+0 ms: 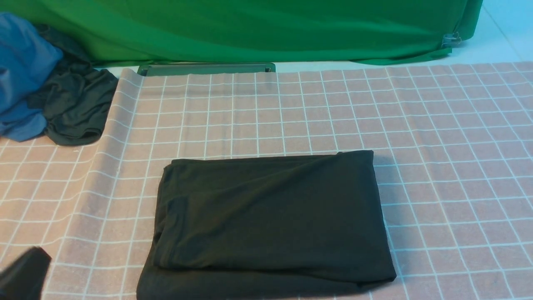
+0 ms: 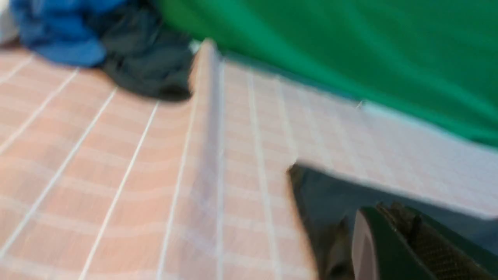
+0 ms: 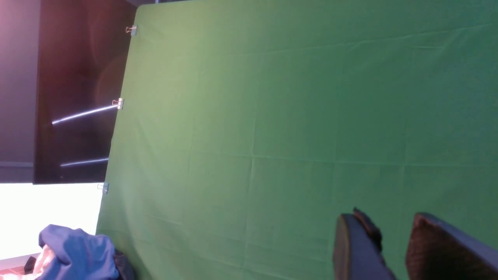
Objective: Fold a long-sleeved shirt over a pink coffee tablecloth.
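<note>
Black soft-knit long-sleeved shirt [image 1: 270, 221]: folded rectangle on pinkish-tan white-gridded tablecloth [image 1: 437, 133]; left gripper [image 2: 389, 249] pressed together, right gripper [image 3: 393, 249] spread and empty; edges to be squared if retouched.

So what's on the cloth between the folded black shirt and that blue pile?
Nothing. In the front view, only bare pink coffee tablecloth, with one raised crease, separates the long-sleeved shirt from the pile of blue and dark clothes.

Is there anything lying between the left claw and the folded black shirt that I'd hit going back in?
Nothing visible. In the front view only bare pink coffee tablecloth lies between the left claw and the long-sleeved shirt. The pile of blue and dark clothes sits far back on the left, off that path.
</note>
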Controlling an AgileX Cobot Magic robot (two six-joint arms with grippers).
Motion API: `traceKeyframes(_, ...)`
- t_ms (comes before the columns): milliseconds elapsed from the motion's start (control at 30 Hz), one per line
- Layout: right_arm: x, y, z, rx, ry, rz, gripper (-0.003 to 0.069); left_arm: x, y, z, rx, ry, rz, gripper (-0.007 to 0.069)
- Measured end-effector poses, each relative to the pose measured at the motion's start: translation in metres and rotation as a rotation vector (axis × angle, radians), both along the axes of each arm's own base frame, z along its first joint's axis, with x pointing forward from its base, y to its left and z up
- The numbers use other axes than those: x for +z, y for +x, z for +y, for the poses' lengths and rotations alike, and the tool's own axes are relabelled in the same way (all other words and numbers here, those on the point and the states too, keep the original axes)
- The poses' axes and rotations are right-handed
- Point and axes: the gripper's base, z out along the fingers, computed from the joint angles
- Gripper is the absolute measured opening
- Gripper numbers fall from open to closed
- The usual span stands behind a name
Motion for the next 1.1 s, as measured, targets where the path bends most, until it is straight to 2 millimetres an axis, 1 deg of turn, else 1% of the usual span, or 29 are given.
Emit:
traceKeyframes(67,0.0000,0.0000,0.0000,0.000,0.000,0.000,0.0246,-0.0033,0.0004,0.0006,0.005,0.011,0.003,0.0013)
traceKeyframes(267,0.0000,0.0000,0.0000,0.000,0.000,0.000,0.0246,-0.0007,0.0006,0.0015,0.012,0.025,-0.028,0.0013)
traceKeyframes(1100,0.0000,0.0000,0.0000,-0.003,-0.006,-0.003,0.0246,-0.0004,0.0007,0.0017,0.013,0.033,-0.031,0.0013)
